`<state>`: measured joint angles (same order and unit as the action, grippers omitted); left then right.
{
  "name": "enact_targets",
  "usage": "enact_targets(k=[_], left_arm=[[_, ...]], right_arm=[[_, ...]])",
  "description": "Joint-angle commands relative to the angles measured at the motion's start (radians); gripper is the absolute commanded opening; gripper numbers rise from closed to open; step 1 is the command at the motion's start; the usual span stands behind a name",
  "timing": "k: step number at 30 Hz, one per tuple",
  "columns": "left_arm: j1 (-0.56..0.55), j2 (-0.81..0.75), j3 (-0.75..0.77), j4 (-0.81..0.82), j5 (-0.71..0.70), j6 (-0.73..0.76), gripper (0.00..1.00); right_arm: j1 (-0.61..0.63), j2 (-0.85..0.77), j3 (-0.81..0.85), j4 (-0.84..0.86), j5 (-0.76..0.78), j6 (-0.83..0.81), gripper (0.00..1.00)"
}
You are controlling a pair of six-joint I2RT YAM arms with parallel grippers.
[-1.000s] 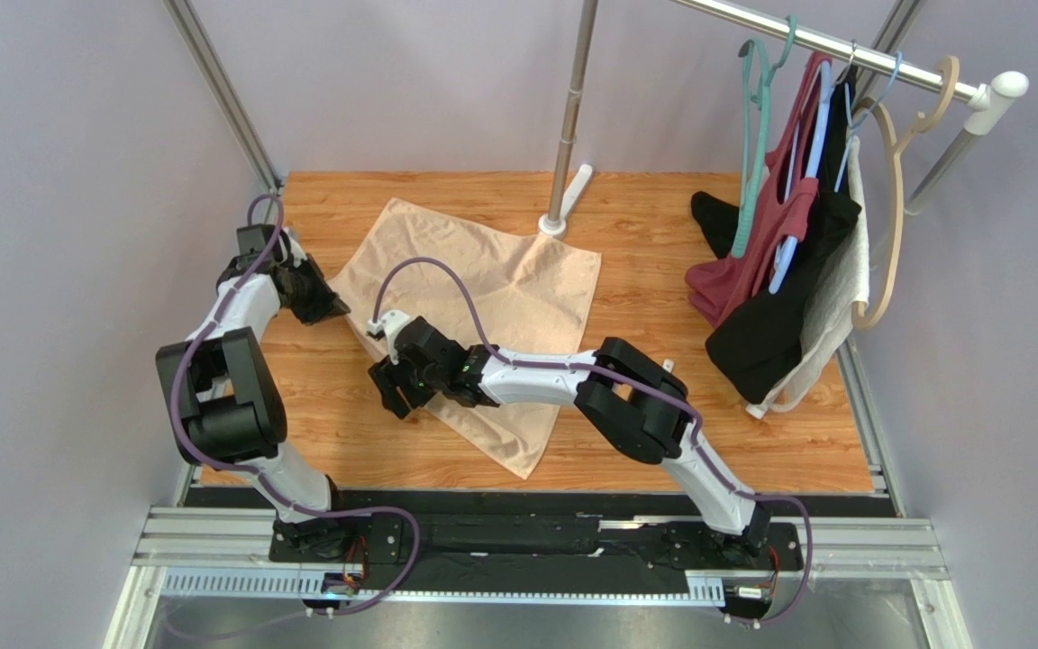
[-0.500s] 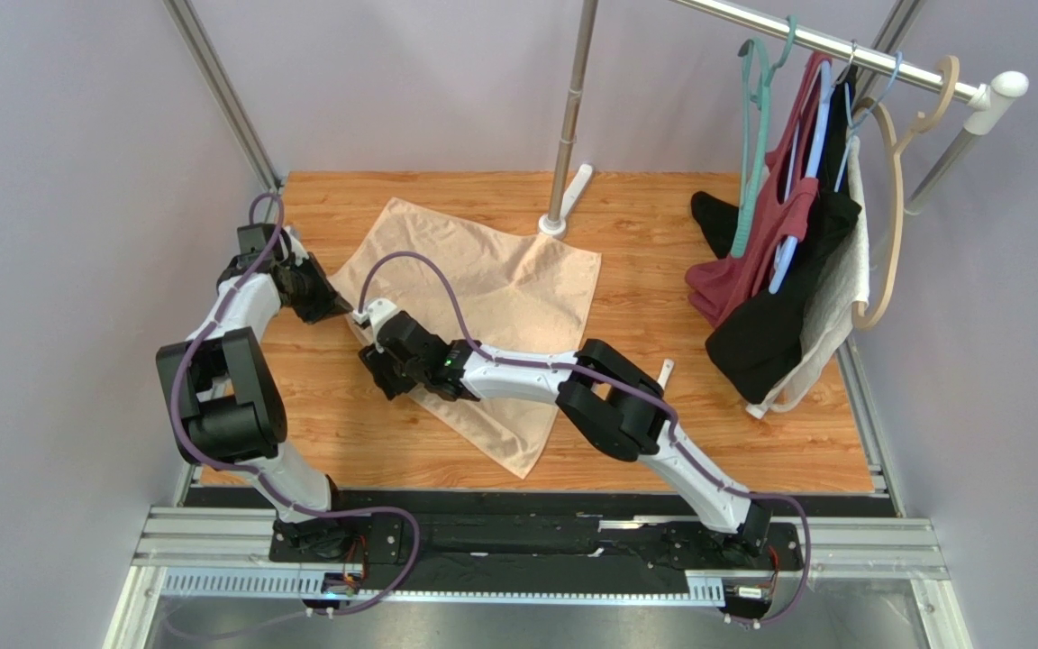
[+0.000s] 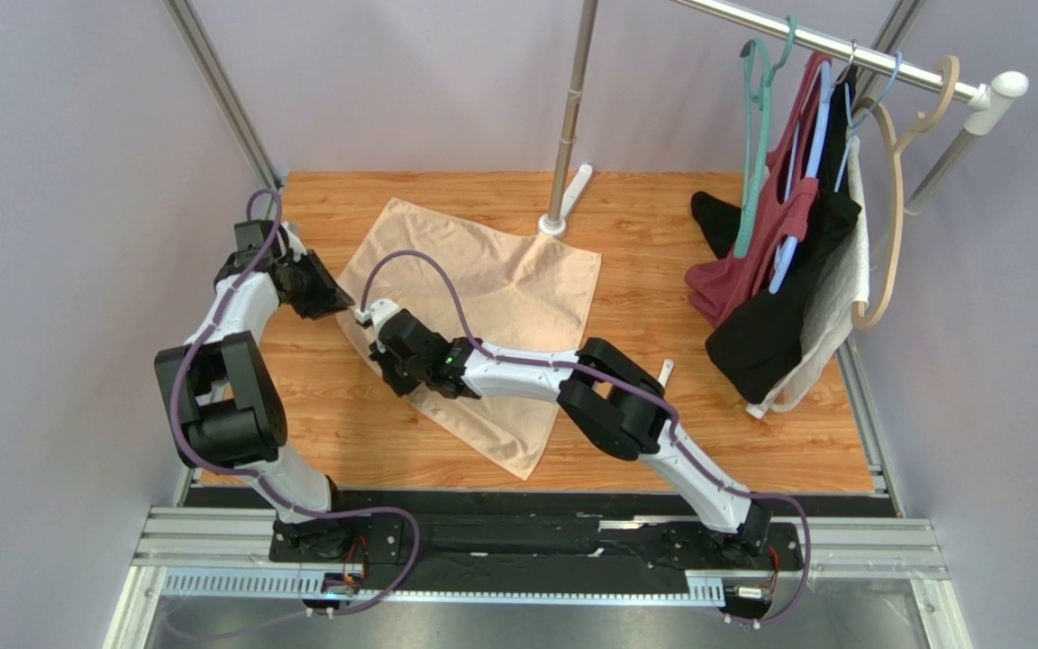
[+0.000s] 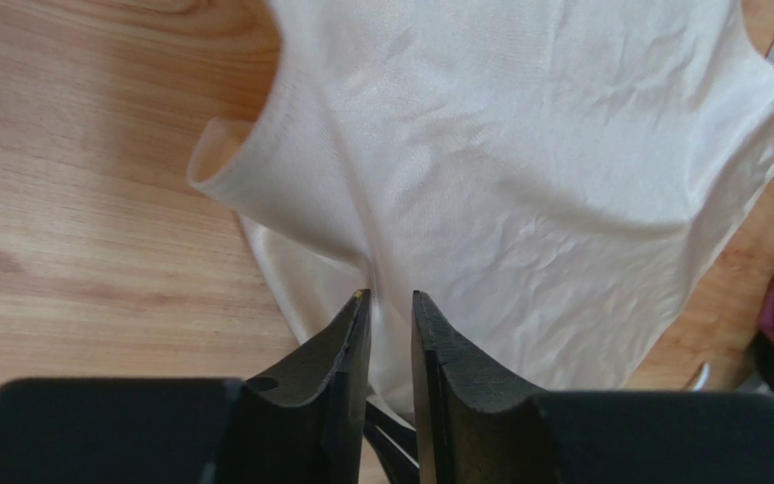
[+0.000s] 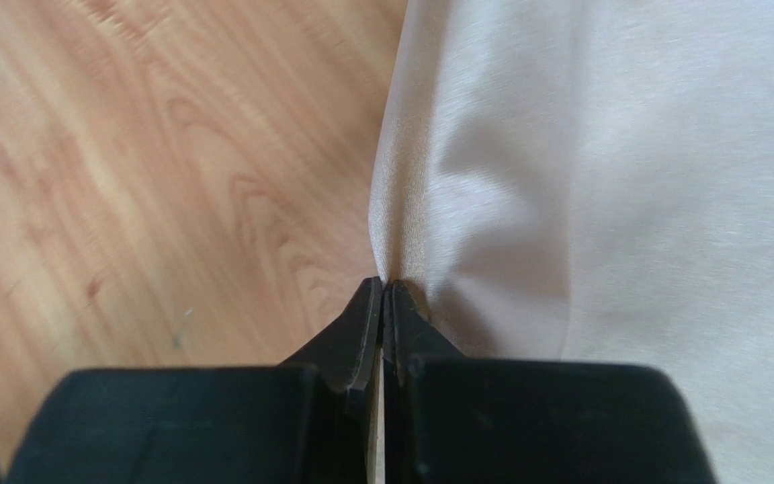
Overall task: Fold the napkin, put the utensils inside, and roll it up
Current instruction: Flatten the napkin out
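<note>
Pinching napkin [image 5: 613,151] edge with my right end effector [image 5: 383,286]; left end effector [image 4: 389,296] slightly parted; spoon [image 3: 667,367] barely peeking out.

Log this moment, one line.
napkin: on table | left pincer: slightly open at its edge | right pincer: shut on its edge

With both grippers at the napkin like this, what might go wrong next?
The right gripper pinches only the very edge of the napkin, so it may slip out. The left gripper has its jaws slightly apart above the napkin, so its side is not held. The spoon lies beside the right arm's elbow and may get knocked.
</note>
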<state>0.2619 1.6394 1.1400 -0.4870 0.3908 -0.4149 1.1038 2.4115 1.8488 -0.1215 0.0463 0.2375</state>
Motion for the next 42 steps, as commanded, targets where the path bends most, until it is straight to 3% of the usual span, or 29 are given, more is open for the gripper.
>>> enact_targets(k=[1, 2, 6, 12, 18, 27, 30, 32, 33, 36, 42], left_arm=[[-0.003, -0.079, 0.053, -0.012, -0.007, 0.024, 0.42], [-0.006, -0.087, 0.053, -0.015, -0.019, 0.03, 0.5], [-0.004, -0.111, 0.067, -0.035, -0.056, 0.048, 0.59], [0.005, -0.144, 0.072, -0.048, -0.096, 0.061, 0.61], [0.019, -0.156, 0.067, -0.044, -0.095, 0.059, 0.61], [0.03, -0.176, 0.06, -0.035, -0.087, 0.053, 0.61], [0.031, -0.174, 0.06, -0.033, -0.081, 0.053, 0.61], [0.03, -0.167, 0.061, -0.036, -0.082, 0.054, 0.61], [0.03, -0.167, 0.061, -0.039, -0.081, 0.056, 0.61], [0.031, -0.171, 0.063, -0.048, -0.079, 0.071, 0.62], [-0.004, -0.248, 0.05, -0.056, -0.139, 0.151, 0.63]], right_arm=[[0.005, -0.046, -0.049, -0.061, -0.224, 0.054, 0.0], [0.005, -0.055, -0.072, -0.049, -0.297, 0.068, 0.0], [0.005, -0.078, -0.096, 0.009, -0.417, 0.141, 0.0], [0.011, -0.064, -0.086, 0.042, -0.531, 0.204, 0.0], [0.011, -0.106, -0.128, 0.177, -0.6, 0.324, 0.0], [-0.035, -0.161, -0.295, 0.532, -0.623, 0.566, 0.0], [-0.036, -0.155, -0.273, 0.479, -0.612, 0.528, 0.01], [-0.036, -0.157, -0.276, 0.471, -0.614, 0.507, 0.07], [-0.038, -0.163, -0.286, 0.458, -0.612, 0.497, 0.21], [-0.035, -0.212, -0.319, 0.4, -0.59, 0.427, 0.47], [-0.044, -0.414, -0.439, 0.213, -0.373, 0.246, 0.58]])
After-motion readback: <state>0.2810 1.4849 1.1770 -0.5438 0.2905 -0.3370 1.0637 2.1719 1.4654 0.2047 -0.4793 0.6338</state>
